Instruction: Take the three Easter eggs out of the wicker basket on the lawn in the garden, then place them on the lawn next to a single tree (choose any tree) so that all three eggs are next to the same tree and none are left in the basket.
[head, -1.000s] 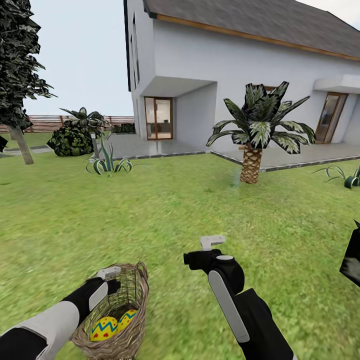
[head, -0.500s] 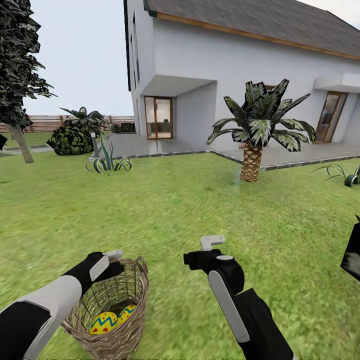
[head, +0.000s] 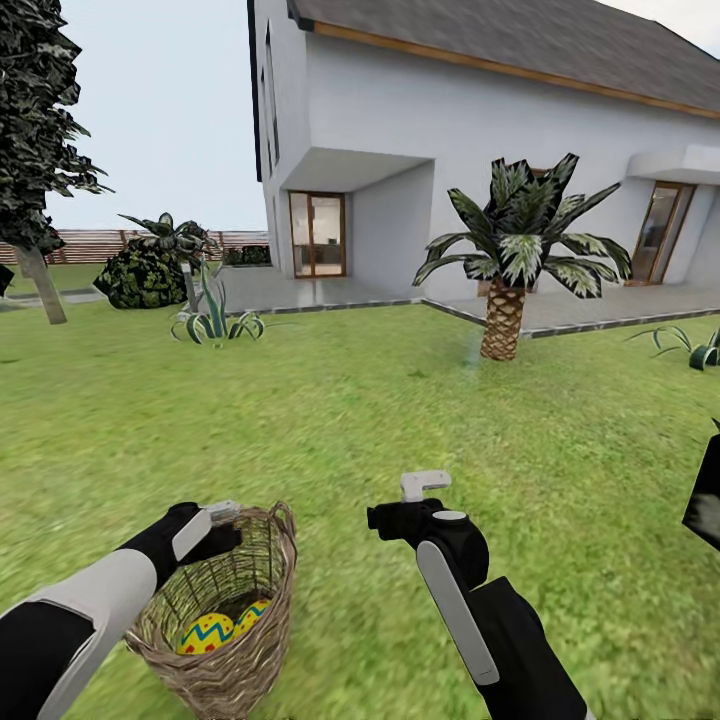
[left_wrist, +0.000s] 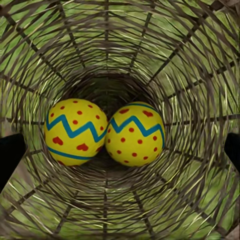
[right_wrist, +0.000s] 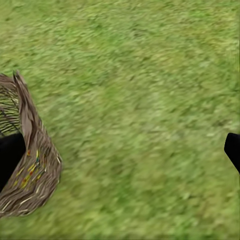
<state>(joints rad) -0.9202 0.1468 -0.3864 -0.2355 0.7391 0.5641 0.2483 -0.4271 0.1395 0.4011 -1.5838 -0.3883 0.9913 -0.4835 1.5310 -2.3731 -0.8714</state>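
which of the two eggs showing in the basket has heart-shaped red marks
Both: one Easter egg has larger heart-like red marks below its zigzag; the other egg carries them above its zigzag.

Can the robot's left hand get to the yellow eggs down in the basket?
Probably yes. The left gripper sits at the wicker basket's open rim, and its wrist camera looks straight down at two Easter eggs lying side by side at the bottom, with nothing covering them.
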